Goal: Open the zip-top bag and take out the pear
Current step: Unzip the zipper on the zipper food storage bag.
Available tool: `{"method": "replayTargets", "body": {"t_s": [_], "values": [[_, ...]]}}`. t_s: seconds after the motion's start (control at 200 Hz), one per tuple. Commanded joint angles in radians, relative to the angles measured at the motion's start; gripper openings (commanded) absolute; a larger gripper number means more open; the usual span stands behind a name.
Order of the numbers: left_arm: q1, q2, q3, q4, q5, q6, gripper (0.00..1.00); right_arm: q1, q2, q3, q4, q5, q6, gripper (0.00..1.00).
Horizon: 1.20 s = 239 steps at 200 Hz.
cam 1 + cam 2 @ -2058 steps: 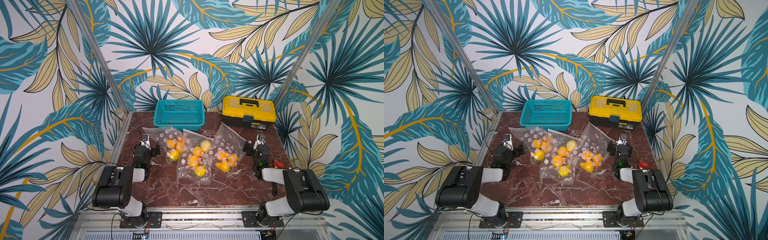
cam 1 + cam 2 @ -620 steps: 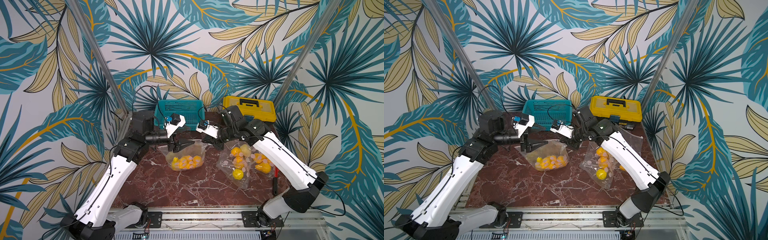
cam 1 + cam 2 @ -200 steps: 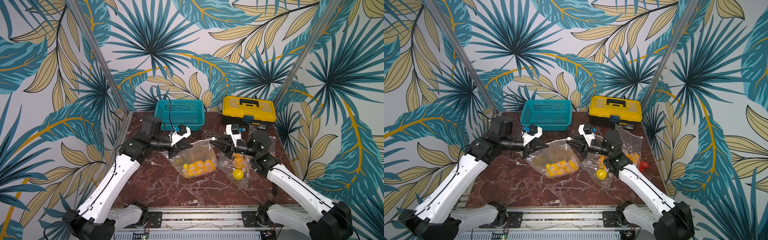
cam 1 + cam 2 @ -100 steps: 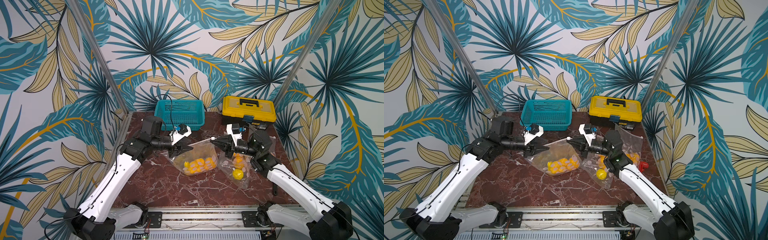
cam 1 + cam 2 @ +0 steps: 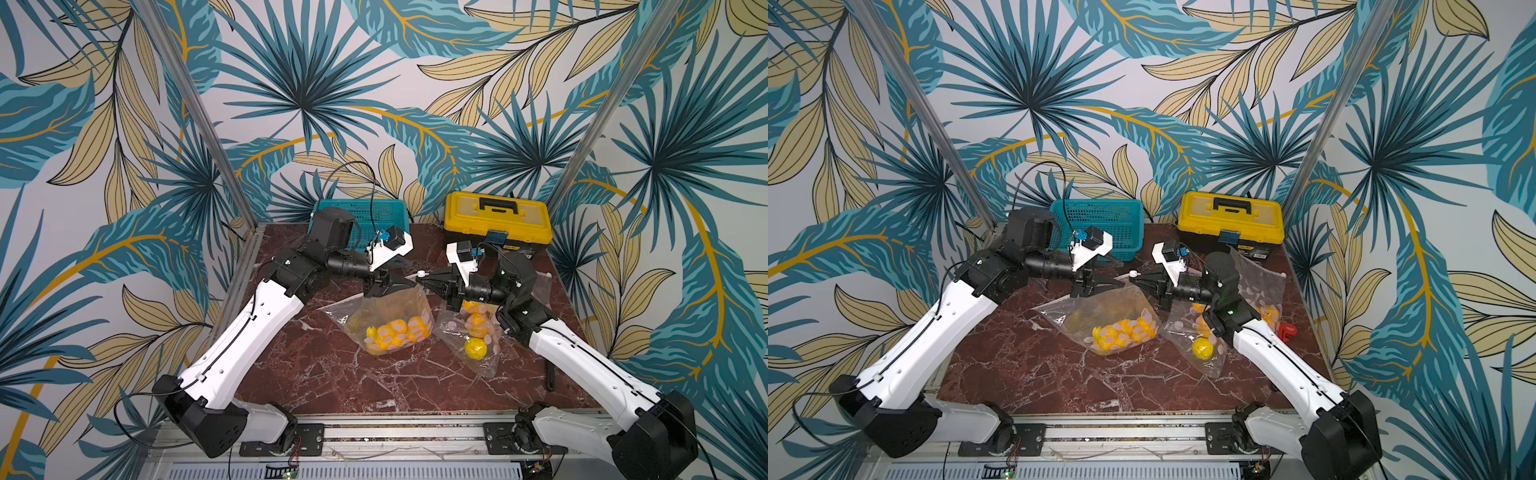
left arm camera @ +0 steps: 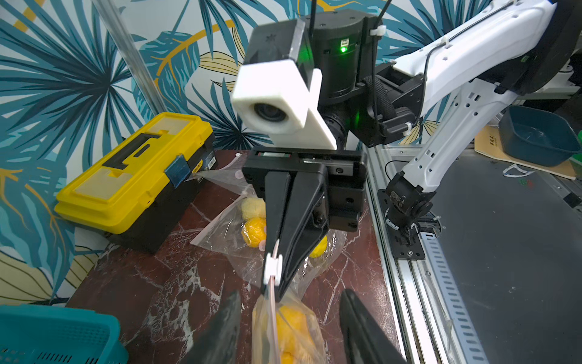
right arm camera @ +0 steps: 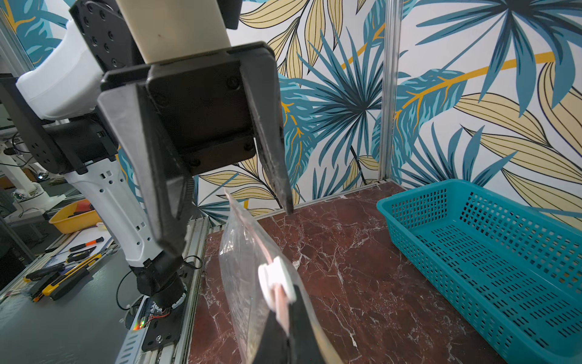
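Observation:
The clear zip-top bag [image 5: 386, 316] [image 5: 1100, 311] hangs at mid table, its bottom resting on the marble, with several yellow fruits [image 5: 395, 332] heaped inside. I cannot pick out the pear among them. My right gripper [image 5: 424, 281] [image 7: 285, 315] is shut on the bag's top edge just behind the white slider [image 7: 277, 280] [image 6: 272, 268]. My left gripper [image 5: 409, 282] [image 6: 291, 293] faces it, open. Its fingers [image 6: 226, 327] stand either side of the bag's top without touching it.
A teal basket [image 5: 361, 216] stands at the back left and a yellow toolbox [image 5: 496, 220] at the back right. Another bag of fruit [image 5: 473, 336] lies under my right arm, a third bag [image 5: 1262, 286] behind it. A small red object [image 5: 1287, 331] sits near the right edge.
My left gripper has opened and let go of the bag's top. The bag now hangs from the right gripper alone and has sagged lower on its left side.

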Motion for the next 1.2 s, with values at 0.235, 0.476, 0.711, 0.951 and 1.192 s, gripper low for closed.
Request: {"method": "replayTargets", "body": {"t_s": [0.235, 0.476, 0.711, 0.951, 1.192], "values": [[-0.04, 0.076, 0.064, -0.001, 0.006, -0.007, 0.34, -0.003, 0.001, 0.031, -0.053, -0.053, -0.019, 0.0], [-0.041, 0.07, 0.042, -0.001, -0.017, 0.002, 0.12, -0.003, -0.006, 0.029, -0.074, -0.046, -0.028, 0.0], [-0.037, 0.02, -0.019, -0.004, -0.101, 0.02, 0.06, -0.004, -0.039, 0.028, -0.114, 0.007, -0.055, 0.0], [0.049, -0.052, -0.112, -0.029, -0.095, 0.025, 0.06, -0.003, -0.089, 0.028, -0.156, 0.067, -0.085, 0.0], [0.129, -0.143, -0.199, -0.088, -0.141, 0.05, 0.05, -0.005, -0.133, 0.026, -0.23, 0.199, -0.139, 0.0]]}}
